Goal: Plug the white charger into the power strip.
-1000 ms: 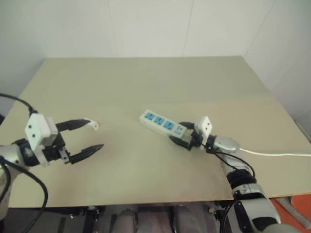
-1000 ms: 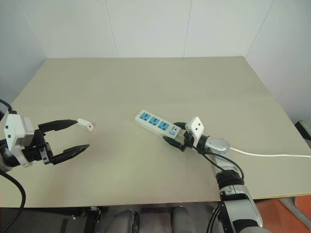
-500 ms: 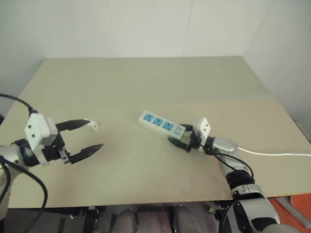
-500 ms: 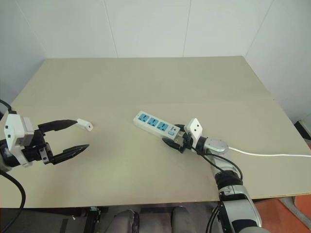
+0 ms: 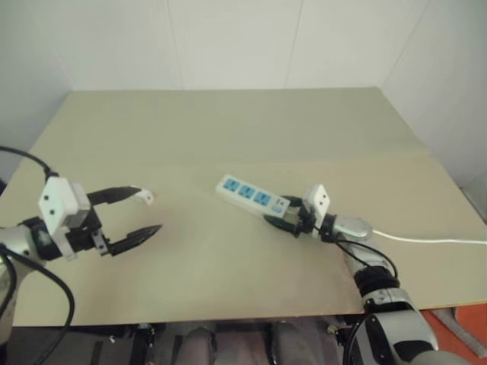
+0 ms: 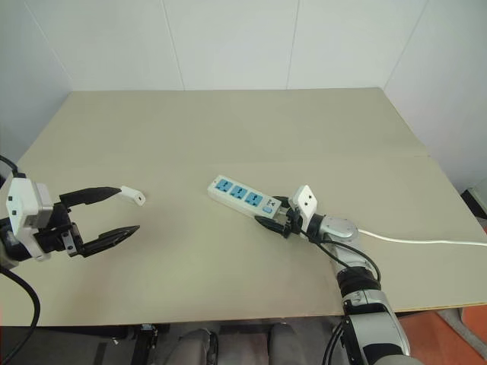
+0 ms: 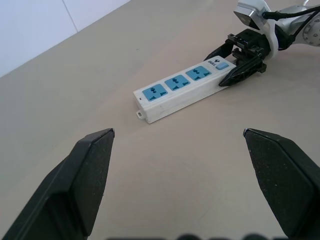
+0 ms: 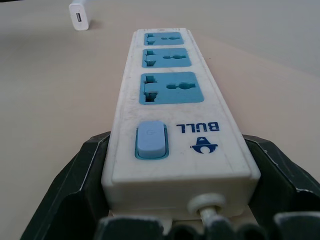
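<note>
Right gripper (image 6: 272, 220) is clamped on the switch end of the power strip (image 6: 242, 195); keep it steady. Left gripper (image 6: 125, 211), jaws wide apart, should take the white charger (image 6: 134, 195) squarely.

Matt beige table (image 6: 228, 137); smooth white plastic power strip (image 6: 240, 195) with 3 blue socket faces.

Beige table (image 6: 228, 129) with power strip (image 6: 240, 195), white charger (image 6: 134, 195).

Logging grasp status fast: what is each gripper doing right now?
Left gripper: open, holding nothing.
Right gripper: shut on the power strip, gripping its switch end.
</note>
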`<state>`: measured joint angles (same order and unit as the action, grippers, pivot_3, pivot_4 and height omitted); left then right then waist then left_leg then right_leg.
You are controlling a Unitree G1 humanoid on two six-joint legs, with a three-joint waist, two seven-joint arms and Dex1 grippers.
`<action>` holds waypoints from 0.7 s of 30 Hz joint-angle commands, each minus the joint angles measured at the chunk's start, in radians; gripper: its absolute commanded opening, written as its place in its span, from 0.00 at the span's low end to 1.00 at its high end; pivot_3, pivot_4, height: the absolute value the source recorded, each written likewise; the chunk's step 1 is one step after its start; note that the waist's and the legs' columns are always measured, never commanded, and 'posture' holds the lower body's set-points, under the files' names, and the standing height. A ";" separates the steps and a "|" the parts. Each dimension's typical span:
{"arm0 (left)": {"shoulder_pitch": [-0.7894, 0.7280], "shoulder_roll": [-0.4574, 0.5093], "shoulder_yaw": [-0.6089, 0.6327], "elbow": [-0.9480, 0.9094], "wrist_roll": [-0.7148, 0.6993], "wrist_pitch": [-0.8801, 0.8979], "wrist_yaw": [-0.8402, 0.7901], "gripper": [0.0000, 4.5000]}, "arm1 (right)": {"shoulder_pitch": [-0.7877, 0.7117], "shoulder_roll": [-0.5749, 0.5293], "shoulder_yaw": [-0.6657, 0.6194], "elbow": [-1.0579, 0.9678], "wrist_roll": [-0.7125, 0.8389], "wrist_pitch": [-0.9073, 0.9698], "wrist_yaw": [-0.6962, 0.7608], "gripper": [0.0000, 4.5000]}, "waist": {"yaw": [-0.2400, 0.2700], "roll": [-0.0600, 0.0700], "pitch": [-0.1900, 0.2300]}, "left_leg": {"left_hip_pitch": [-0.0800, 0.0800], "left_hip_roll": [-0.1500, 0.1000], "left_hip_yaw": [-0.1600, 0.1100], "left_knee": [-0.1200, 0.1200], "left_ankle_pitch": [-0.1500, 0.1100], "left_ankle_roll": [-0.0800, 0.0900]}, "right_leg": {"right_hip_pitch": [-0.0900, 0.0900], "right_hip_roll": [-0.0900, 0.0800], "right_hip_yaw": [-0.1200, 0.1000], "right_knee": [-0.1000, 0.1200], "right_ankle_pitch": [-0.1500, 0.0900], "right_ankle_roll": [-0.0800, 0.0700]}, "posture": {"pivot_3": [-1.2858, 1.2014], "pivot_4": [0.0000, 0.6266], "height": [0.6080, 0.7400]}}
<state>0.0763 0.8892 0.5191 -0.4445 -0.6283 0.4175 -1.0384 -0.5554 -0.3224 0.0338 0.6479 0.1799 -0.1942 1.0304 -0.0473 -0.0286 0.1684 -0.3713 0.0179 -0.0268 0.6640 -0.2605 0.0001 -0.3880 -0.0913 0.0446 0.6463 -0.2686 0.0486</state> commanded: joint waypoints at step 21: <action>-0.215 0.269 -0.143 0.397 0.209 -0.217 -0.266 1.00 | 0.085 0.001 0.134 -0.238 0.037 0.069 0.199 0.76 | -0.008 0.001 0.002 | -0.002 0.000 0.001 -0.004 0.000 0.000 | -0.005 0.001 0.000 0.000 -0.001 -0.001 | 0.52 0.24 1.00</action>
<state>-0.1154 1.1272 0.3845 -0.0809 -0.4594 0.2451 -1.2894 -0.4708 -0.3271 0.1506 0.4330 0.2138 -0.1179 1.2180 -0.0556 -0.0273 0.1702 -0.3732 0.0181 -0.0254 0.6600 -0.2605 0.0001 -0.3931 -0.0904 0.0442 0.6461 -0.2692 0.0478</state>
